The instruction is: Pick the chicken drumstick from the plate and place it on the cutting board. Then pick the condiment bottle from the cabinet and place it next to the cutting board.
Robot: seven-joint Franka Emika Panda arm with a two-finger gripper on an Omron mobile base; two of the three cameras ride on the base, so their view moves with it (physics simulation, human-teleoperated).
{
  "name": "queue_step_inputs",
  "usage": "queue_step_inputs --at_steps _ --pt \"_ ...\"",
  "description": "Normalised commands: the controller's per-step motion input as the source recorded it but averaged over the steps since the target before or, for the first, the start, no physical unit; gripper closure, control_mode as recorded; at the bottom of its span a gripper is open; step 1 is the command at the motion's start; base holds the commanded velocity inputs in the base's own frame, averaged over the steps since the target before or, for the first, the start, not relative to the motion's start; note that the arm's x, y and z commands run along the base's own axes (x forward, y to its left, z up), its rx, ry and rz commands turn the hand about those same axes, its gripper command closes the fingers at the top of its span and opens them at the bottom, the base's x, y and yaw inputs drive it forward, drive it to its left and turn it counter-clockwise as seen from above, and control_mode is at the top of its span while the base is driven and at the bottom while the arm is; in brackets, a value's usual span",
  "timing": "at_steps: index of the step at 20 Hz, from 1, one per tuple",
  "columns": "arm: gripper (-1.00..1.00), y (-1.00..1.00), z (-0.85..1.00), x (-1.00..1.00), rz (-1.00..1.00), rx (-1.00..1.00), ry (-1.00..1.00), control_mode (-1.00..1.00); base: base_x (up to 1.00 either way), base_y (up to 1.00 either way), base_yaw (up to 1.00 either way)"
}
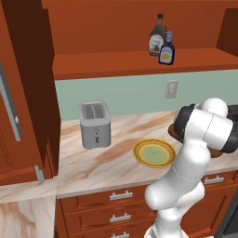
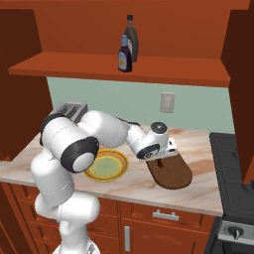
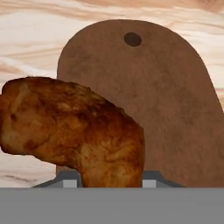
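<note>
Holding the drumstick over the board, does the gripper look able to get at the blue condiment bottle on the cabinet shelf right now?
Probably not yet: the gripper is shut on the chicken drumstick above the cutting board. The condiment bottle stands unobstructed at the shelf's front edge.

We see a pale green wall (image 1: 121, 95) with a white outlet plate (image 1: 171, 89), a beige marble countertop (image 1: 102, 162) over reddish-brown wooden drawers with metal handles (image 1: 121, 195), a silver two-slot toaster (image 1: 95, 124), and a black stove (image 2: 233, 173) at the right.
</note>
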Motion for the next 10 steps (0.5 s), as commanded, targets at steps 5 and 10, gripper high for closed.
queue_step_inputs --at_steps 5,10 --pt "1.0 -0.15 -0.45 0.14 0.0 0.0 0.0 -1.0 0.0 0.0 0.0" --pt "1.0 -0.21 -0.36 0.27 0.0 0.0 0.0 -1.0 0.0 0.0 0.0"
